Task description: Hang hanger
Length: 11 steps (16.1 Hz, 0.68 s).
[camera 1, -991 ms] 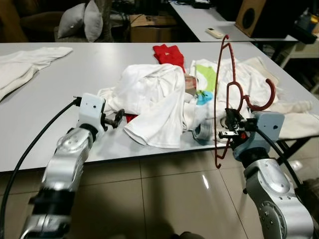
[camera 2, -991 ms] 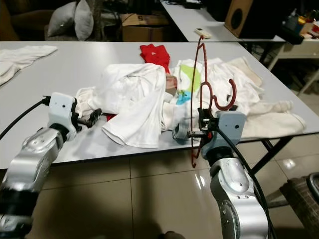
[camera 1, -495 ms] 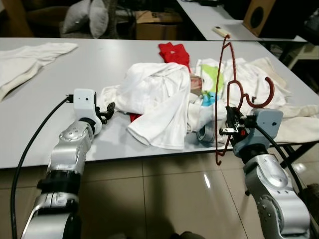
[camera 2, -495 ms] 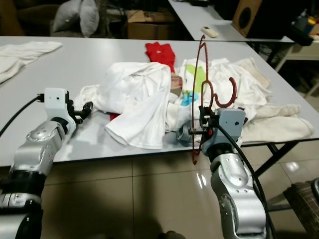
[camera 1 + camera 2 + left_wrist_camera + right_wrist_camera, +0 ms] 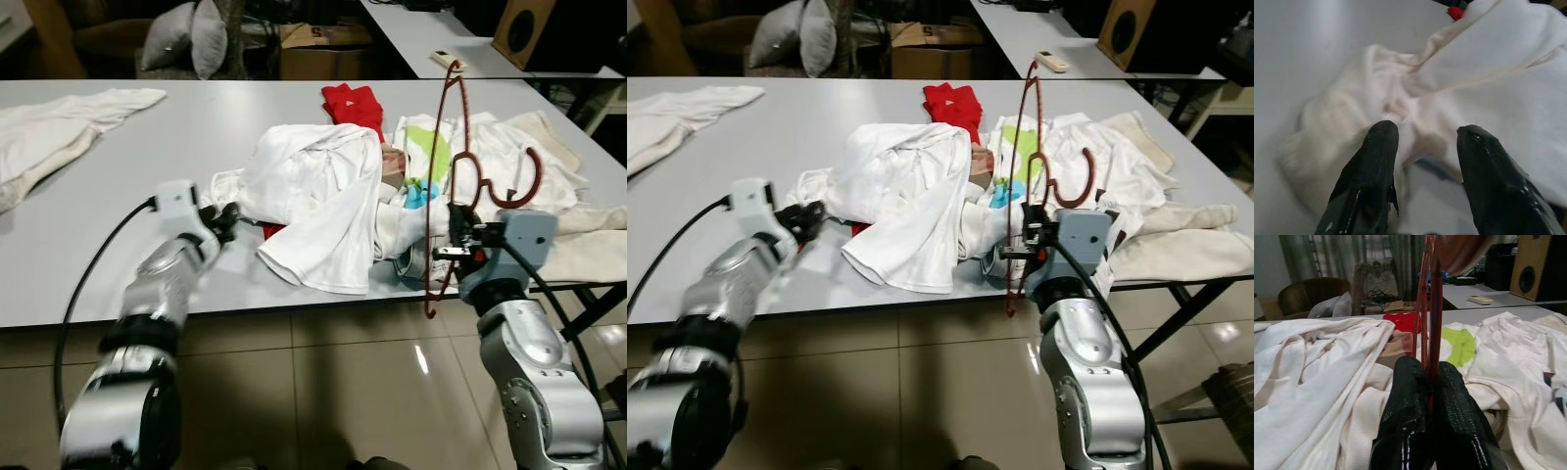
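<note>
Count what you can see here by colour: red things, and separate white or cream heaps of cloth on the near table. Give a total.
Red things: 2, the hanger in the right claw and a red garment.
White or cream heaps: 2, the main pile and a cloth at the left.
Total: 4

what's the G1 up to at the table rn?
The right gripper is shut on a red wire hanger, held upright at the grey table's near edge. The left gripper is open, its fingers at the edge of the crumpled white garment in the laundry pile. Nothing is on the hanger yet.
</note>
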### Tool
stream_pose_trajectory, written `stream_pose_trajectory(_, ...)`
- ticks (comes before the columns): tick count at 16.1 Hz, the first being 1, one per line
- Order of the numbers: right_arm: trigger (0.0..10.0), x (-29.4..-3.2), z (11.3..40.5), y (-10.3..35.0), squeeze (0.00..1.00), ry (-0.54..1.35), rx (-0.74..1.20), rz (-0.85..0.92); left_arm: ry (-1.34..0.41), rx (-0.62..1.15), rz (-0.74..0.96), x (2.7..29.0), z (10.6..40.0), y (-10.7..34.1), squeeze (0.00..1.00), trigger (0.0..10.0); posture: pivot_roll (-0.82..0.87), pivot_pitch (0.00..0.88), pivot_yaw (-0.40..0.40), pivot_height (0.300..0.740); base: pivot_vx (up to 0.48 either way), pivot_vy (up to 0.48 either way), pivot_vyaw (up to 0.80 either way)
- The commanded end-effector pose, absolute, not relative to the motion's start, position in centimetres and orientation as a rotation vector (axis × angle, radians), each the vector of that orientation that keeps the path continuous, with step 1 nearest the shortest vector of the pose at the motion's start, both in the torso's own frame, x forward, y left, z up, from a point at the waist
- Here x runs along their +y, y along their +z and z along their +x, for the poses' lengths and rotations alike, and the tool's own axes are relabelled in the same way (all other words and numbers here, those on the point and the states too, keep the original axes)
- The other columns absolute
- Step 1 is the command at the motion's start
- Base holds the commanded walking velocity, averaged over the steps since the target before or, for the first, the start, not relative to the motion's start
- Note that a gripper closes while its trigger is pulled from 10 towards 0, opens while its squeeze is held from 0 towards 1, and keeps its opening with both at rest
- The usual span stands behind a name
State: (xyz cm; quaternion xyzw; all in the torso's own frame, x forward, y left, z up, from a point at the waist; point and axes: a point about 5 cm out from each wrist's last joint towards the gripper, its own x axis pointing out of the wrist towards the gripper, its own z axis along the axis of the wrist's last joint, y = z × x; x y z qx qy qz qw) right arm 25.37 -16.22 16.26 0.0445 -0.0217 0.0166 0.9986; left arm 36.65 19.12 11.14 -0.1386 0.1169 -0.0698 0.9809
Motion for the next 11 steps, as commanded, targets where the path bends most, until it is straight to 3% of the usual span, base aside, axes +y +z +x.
stream_pose_trajectory(1, 10.0, -16.8, 25.0, 16.5, 0.0, -0.001, -0.067, 0.077, -0.144, 0.253, -0.257, 18.6, 37.1, 11.1, 0.0, 0.0, -0.03, 0.0, 0.033, 0.74, 0.0, 0.0, 0.0)
stream_pose_trajectory(6, 10.0, -16.2, 25.4, 16.7, 0.0, -0.005, -0.091, 0.07, -0.124, 0.275, -0.261, 18.9, 37.2, 10.5, 0.0, 0.0, -0.06, 0.0, 0.07, 0.74, 0.0, 0.0, 0.0)
stream_pose_trajectory(11, 10.0, -16.5, 25.4, 16.7, 0.0, -0.009, -0.094, 0.06, -0.024, 0.236, -0.27, 20.5, 36.6, 9.7, 0.0, 0.0, -0.06, 0.0, 0.053, 0.74, 0.0, 0.0, 0.0)
